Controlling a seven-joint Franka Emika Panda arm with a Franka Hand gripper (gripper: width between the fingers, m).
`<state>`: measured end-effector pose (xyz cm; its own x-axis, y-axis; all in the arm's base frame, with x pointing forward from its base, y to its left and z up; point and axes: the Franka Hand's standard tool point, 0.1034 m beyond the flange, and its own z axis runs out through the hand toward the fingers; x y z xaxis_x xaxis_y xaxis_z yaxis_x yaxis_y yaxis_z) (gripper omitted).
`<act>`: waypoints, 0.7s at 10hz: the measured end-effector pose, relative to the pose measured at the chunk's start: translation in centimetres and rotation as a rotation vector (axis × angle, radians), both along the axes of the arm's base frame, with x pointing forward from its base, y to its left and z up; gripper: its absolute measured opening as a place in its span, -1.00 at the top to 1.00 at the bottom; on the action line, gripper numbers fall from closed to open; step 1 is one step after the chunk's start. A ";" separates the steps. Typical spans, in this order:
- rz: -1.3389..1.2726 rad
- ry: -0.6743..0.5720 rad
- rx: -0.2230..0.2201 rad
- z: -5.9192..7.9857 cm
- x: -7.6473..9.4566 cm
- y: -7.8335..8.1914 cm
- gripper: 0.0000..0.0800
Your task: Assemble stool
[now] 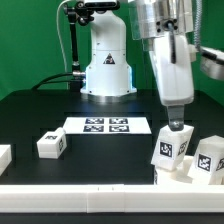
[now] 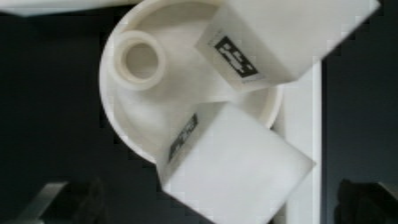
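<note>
My gripper (image 1: 177, 124) hangs open just over a black-and-white tagged leg (image 1: 172, 148) standing in the seat (image 2: 139, 118) by the table's (image 1: 30, 115) front edge, the exterior view's right; a second tagged leg (image 1: 210, 157) crowds beside it.

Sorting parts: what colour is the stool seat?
Stool seat: plain white, clearest in wrist view.
</note>
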<state>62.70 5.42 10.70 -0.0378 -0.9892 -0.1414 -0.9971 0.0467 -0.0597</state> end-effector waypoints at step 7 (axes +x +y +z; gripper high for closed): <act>0.712 -0.088 -0.073 -0.4 -0.1 1.3 -0.62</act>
